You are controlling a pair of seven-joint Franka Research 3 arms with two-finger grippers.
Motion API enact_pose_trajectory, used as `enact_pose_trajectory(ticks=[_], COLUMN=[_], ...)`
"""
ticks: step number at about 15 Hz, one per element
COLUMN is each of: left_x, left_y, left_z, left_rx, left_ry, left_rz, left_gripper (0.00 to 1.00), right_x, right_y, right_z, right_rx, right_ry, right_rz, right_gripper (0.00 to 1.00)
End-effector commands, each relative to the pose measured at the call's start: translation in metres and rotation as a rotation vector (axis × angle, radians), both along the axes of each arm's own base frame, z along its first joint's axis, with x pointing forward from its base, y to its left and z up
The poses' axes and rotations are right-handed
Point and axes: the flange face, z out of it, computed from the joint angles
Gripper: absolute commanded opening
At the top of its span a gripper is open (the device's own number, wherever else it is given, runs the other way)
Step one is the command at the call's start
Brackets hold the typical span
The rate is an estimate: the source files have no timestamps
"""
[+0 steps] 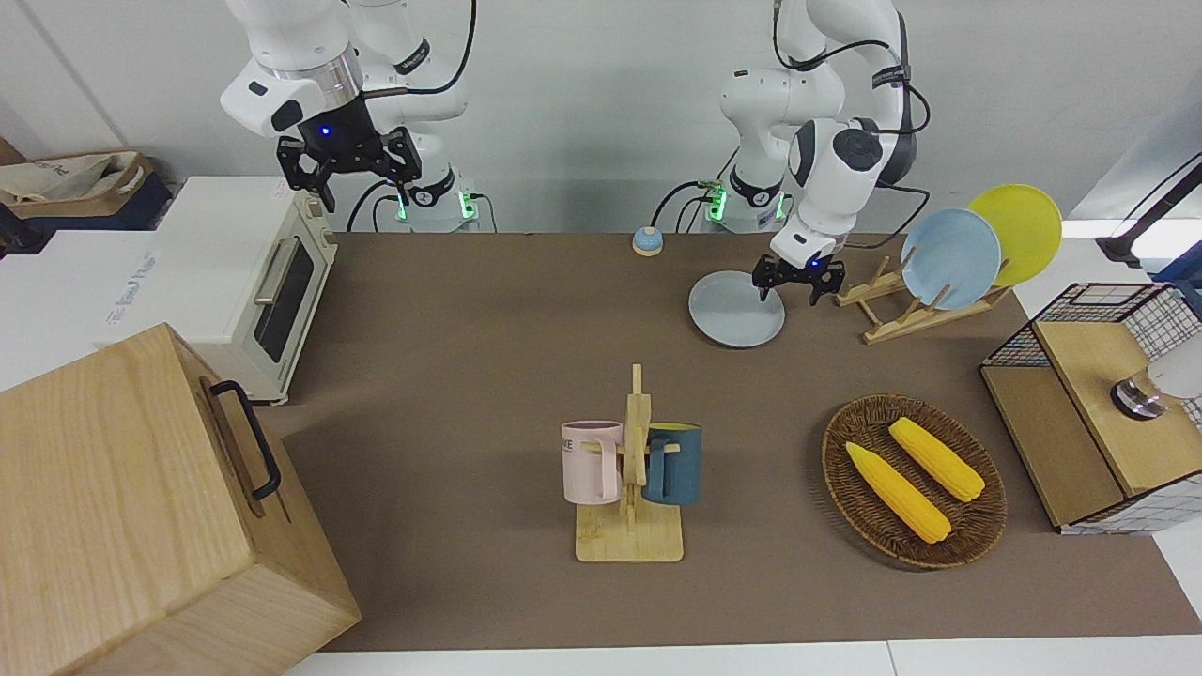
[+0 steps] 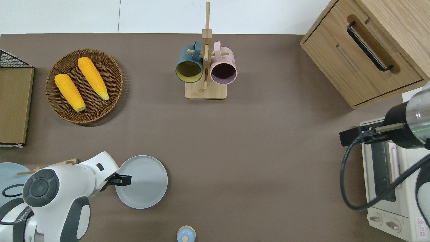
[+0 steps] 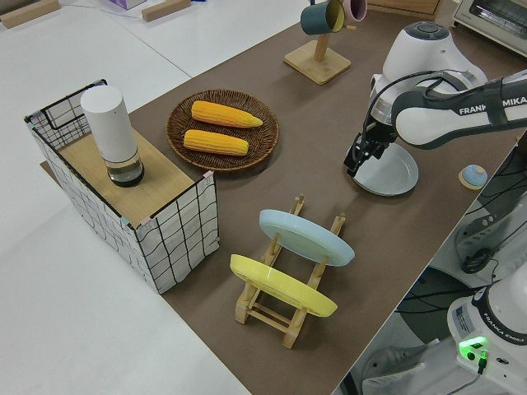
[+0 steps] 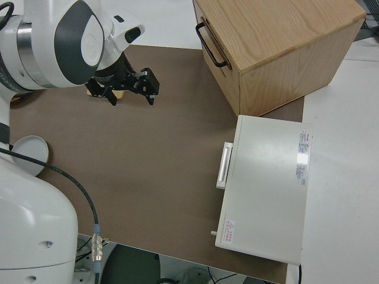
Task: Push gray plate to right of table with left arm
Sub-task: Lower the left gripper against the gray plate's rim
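Observation:
The gray plate [image 1: 736,308] [image 2: 141,181] [image 3: 387,169] lies flat on the brown table [image 1: 470,376], close to the robots and toward the left arm's end. My left gripper [image 1: 794,284] [image 2: 121,180] [image 3: 362,156] is down low at the plate's rim, on the side facing the left arm's end of the table. Its fingers are open, with nothing between them. I cannot tell whether a finger touches the rim. The right gripper [image 1: 357,174] [image 4: 130,89] is parked and open.
A wooden dish rack [image 1: 901,310] holding a sky-blue plate [image 1: 950,258] and a yellow plate [image 1: 1019,230] stands beside the gray plate, toward the left arm's end. A mug rack [image 2: 205,67], a corn basket [image 2: 84,85], a small bell [image 2: 185,234], a toaster oven [image 1: 254,282] and a wooden cabinet [image 1: 141,507] are also here.

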Motion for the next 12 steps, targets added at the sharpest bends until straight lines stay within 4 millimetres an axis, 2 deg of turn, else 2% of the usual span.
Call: enact_pose_trajectory(ticks=[1,10,12], left_x=[-0.007,-0.007,-0.008], left_y=[-0.004,-0.009,-0.012], left_z=[-0.021,-0.044,-0.047], left_rx=[-0.009,-0.008,-0.008], left_ry=[-0.014,-0.015,-0.009], left_rz=[-0.01,-0.026,-0.03], left_gripper=[1.0,0.99,0.93], right_x=[-0.003,-0.002,-0.003], right_y=[-0.002,-0.002,-0.002], right_z=[0.004,0.004,0.004], right_rx=[0.009,0.009,0.009], right_ry=[0.005,0.005,0.005], right_rz=[-0.005,-0.006,-0.005], right_gripper=[0.983,0.983,0.983])
